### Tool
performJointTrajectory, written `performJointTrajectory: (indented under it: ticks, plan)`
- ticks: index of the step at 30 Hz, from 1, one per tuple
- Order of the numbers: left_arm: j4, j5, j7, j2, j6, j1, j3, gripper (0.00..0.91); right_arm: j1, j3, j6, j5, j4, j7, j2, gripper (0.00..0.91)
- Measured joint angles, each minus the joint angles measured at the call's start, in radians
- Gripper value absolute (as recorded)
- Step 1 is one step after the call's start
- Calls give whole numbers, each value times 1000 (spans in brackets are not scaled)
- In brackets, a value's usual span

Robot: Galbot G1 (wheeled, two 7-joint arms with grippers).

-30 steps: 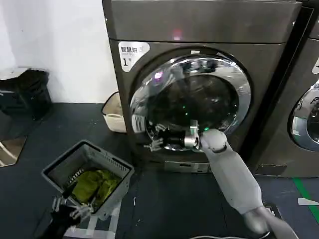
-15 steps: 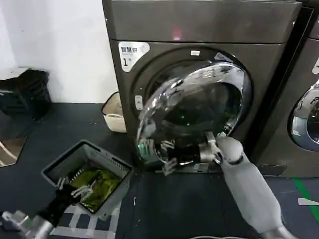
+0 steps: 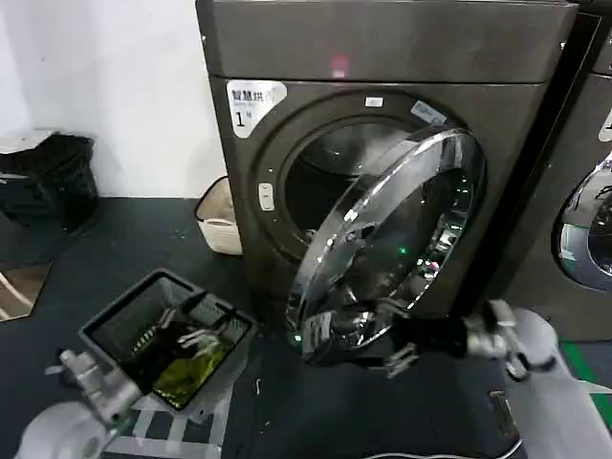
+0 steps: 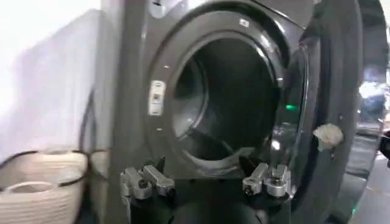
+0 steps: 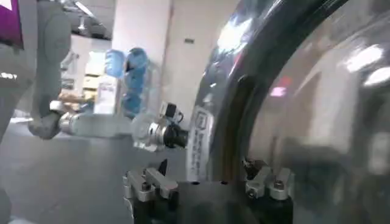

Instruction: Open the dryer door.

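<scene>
I see the dryer door standing partly swung out from the front of the dryer, its wide chrome ring tilted toward me and the dark glass catching small green and pink reflections. It is attached at its right side; the free left edge sits low and forward, away from the round opening behind it, where the drum is dark. In the left wrist view I look straight into that opening, with the door's dark grey inner side standing off beside it.

My right hand is at the door's lower edge, just under the chrome ring. In the right wrist view its fingers are spread, with the door's rim running between them; I cannot tell whether they touch the metal.

On the dryer's front, upper left of the opening, I read a white sticker with a large "1" and a line of small characters I cannot make out. A small pink light glows on the panel above.

My left hand hovers, fingers spread, over a grey laundry basket on the dark floor, with yellow-green cloth inside. A pale woven basket sits against the wall by the dryer's left side. The neighbouring machine shows at the right edge.
</scene>
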Motion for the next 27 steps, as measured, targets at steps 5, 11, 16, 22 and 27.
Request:
performJointTrajectory:
  ticks: [5, 11, 16, 22, 27]
  plan:
    - [24, -1, 12, 29, -1, -100, 112, 907, -109, 186, -6, 13, 34, 82, 61, 907]
    - [44, -2, 15, 17, 7, -194, 244, 907, -205, 397, 0, 53, 97, 298, 117, 907]
    - [81, -16, 7, -4, 4, -279, 350, 907, -270, 561, -11, 52, 123, 487, 108, 907]
    - [124, -18, 6, -51, -4, -396, 482, 907, -285, 725, -70, 49, 113, 793, 69, 907]
    - [152, -29, 14, -87, -27, -474, 578, 907, -314, 839, -98, -7, 102, 1003, 38, 907]
